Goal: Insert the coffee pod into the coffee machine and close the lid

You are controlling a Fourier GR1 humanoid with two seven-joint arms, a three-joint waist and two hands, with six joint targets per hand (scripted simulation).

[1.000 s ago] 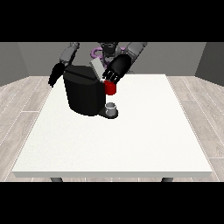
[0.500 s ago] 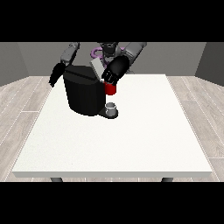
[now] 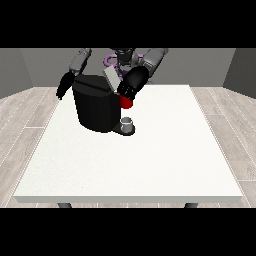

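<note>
The hand at the view's right (image 3: 133, 84) is hovering at the coffee machine (image 3: 97, 107) top, upper centre; whether its fingers are spread or curled, I cannot tell. The hand at the view's left (image 3: 63, 88) is hanging beside the machine. A grey thing (image 3: 128, 122) is sitting on the machine's base, a small cup; I am judging it light, stiff, best pinched by its sides.

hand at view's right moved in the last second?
No. The hand at the view's right sits at the same spot by the coffee machine's top.

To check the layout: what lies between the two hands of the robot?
In the front view, the black coffee machine stands between the hand at the view's left and the hand at the view's right, which is by a red thing at the machine.
</note>
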